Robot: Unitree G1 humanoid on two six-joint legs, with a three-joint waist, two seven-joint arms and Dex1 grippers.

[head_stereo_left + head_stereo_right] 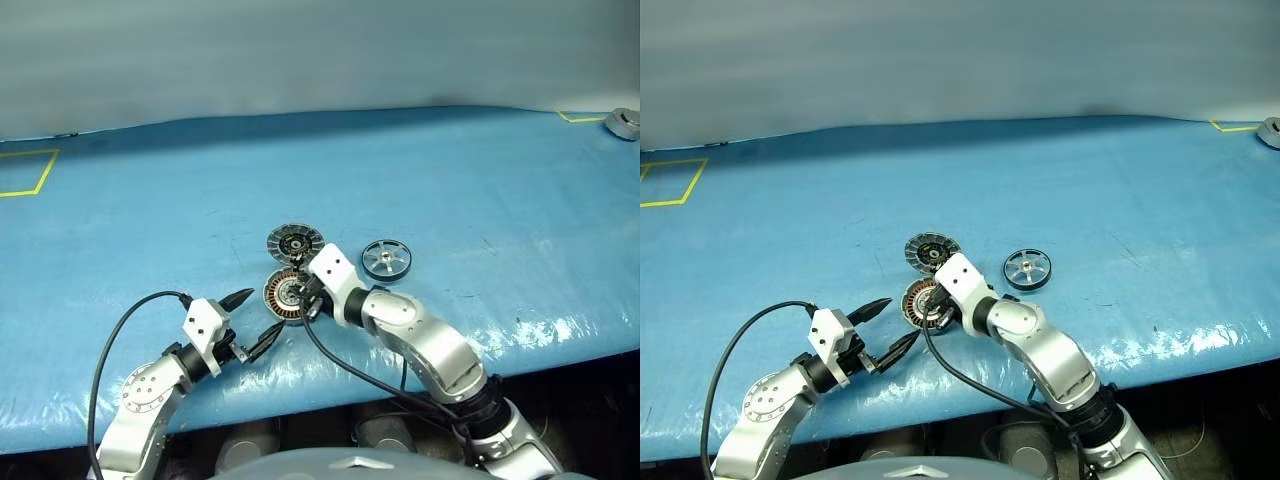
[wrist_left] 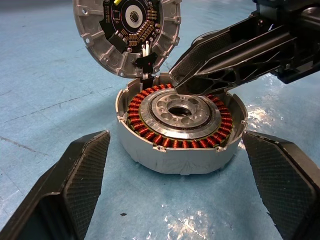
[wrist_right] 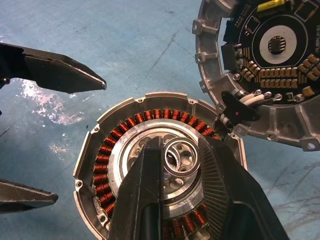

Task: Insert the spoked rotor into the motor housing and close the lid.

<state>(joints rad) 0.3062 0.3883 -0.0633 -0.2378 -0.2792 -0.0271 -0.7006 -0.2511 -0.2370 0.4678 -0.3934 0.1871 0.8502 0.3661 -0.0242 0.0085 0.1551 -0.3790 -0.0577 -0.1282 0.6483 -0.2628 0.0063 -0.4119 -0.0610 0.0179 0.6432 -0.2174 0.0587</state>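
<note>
The right gripper pinches a small silver ring between nearly closed fingers, directly over the silver centre of the housing. The left gripper hangs spread wide and empty just beside the housing, one finger on each side of it in its wrist view, not touching. The housing sits on the blue table with its copper windings exposed. The lid lies swung open behind it, joined by short wires, circuit face up. The rotor rests flat on the table to the right, near but apart, not yet inserted.

To do this step well, the ring should likely be centred over the hub bore and lowered level before release, keeping the fingers clear of the windings and lid wires; the open left gripper could steady the housing wall.

Whether the ring already touches the hub cannot be told, as the right fingers cover the near half of the centre. A grey object at the table's far right corner is cut off.
</note>
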